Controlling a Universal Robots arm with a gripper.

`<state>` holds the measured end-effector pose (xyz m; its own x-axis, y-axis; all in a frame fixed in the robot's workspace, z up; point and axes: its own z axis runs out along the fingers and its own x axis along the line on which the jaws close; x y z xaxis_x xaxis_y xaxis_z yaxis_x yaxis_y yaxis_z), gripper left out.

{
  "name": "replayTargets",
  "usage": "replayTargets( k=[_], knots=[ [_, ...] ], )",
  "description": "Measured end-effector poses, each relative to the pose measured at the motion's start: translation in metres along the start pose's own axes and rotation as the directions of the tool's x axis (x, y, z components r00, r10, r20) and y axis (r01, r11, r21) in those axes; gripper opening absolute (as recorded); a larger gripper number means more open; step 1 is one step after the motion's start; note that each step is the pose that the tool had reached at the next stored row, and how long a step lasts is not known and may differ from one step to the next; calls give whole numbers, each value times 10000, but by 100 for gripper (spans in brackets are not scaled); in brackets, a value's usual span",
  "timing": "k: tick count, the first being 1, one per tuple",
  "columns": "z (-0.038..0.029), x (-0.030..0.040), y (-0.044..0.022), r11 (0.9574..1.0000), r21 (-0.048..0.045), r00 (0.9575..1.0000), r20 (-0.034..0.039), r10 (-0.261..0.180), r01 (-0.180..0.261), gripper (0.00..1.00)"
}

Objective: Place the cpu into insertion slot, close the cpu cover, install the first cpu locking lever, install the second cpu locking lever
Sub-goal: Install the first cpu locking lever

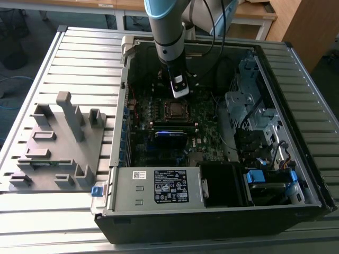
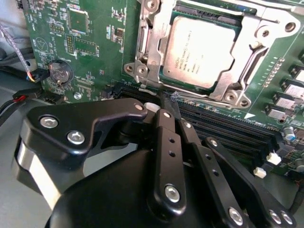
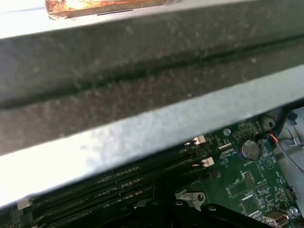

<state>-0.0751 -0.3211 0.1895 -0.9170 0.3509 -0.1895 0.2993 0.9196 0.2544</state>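
Since the jaws sit pinched shut, seemingly empty, just short of the cpu cover (image 2: 151,45), a slip could gouge the motherboard (image 2: 102,33).

This is a robotics lab or test workshop, not a home or an office. A robot arm (image 1: 167,32) reaches over a slatted metal desk (image 1: 79,58) that looks built from aluminium profiles. On it an open computer case (image 1: 212,222) lies on its side, its green motherboard (image 2: 95,47) and cpu (image 2: 199,52) bare to view. Beside the case sits a grey moulded fixture (image 1: 53,153) with upright posts and pockets. Behind the desk stand plain wooden-topped tables (image 1: 254,10), and loose cables (image 1: 10,84) trail over the dark floor (image 1: 42,24).
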Motion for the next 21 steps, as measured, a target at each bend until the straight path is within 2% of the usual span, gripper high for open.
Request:
replayTargets(
  k=[8,10,12,13,16,21],
  knots=[
    [-71,-12,24,10000,-8,10000,19,-3,3,10],
    [-75,-12,27,10000,-22,10000,58,-10,11,10],
    [-77,-10,26,10000,-49,9999,131,-24,25,10],
    [-80,1,23,9999,-111,9996,278,-51,54,10],
    [-86,28,15,9999,-125,9995,304,-54,58,10],
    [-85,51,25,9999,-129,9995,308,-54,58,10]
  ],
)
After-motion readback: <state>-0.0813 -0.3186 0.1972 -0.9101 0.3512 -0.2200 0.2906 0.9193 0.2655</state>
